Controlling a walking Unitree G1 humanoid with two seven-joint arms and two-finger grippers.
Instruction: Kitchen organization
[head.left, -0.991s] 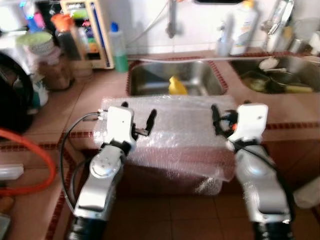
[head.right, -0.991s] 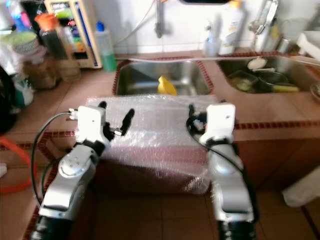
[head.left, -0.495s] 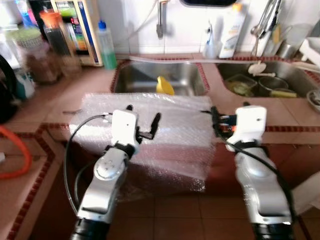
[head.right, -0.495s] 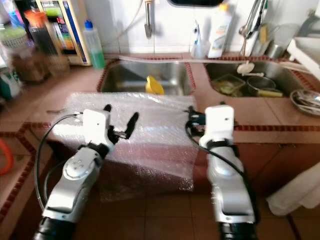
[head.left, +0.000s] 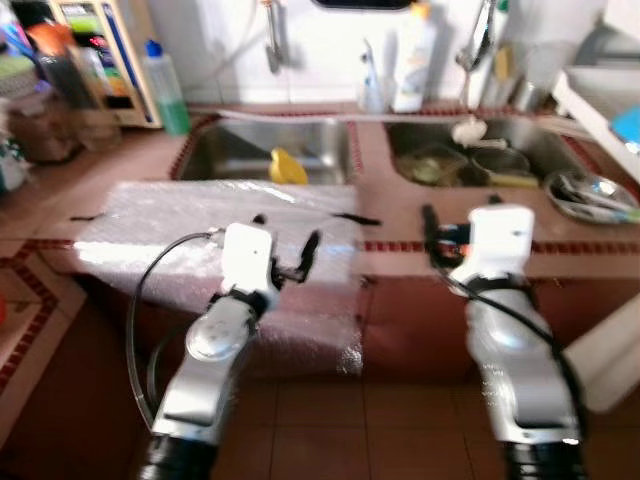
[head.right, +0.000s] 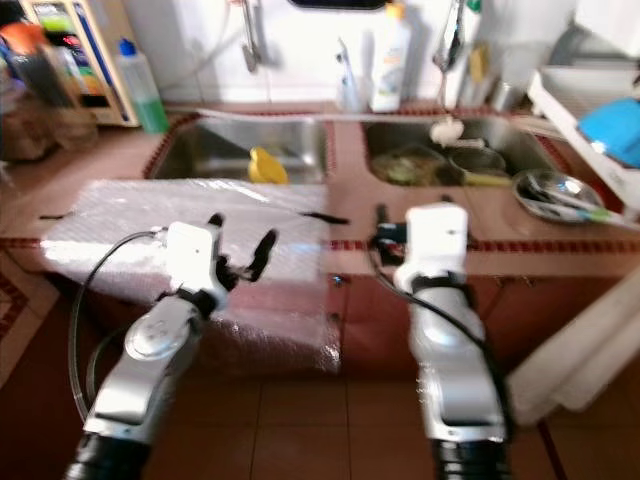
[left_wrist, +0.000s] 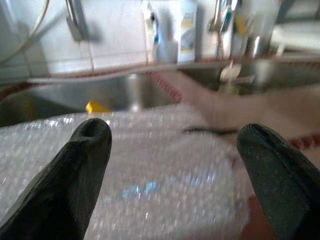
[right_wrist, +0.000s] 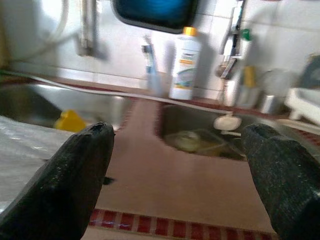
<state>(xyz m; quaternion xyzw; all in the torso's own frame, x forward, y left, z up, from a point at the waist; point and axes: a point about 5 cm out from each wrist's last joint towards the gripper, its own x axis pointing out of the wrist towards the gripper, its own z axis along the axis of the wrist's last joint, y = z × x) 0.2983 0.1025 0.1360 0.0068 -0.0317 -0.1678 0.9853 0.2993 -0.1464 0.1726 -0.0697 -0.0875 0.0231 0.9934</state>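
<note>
- Since a second ago the whole head view has swung toward the robot's right: a dish rack has come into sight, and the bubble wrap sheet (head.left: 215, 215) now sits left of centre. That is camera travel; the sheet itself lies on the counter as before.
- Left gripper (head.left: 285, 245) is held up in front of the counter edge, fingers spread wide with nothing between them; the wrist view confirms the gap, with the sheet directly beyond it.
- Right gripper (head.left: 432, 235) is raised at the same height, fingers likewise spread and empty. Its wrist view looks over bare counter toward the white bottle (right_wrist: 184, 65) and the right sink basin (head.left: 470, 165).
- Governing relation: the sheet lies at 12 o'clock from the left gripper and at about 9 to 10 o'clock from the right one. The left arm is plainly nearer.
- The sheet's long axis runs from 9 to 3 o'clock along the counter, in front of the left sink basin (head.left: 225, 160), which holds a yellow object (head.left: 287, 167).
- Sheet condition: clear, glossy and crinkled, lying flat on top with its near edge draped over the counter front.
- A thin dark item (head.left: 352, 217) rests at the sheet's right edge; identity cannot be told.
</note>
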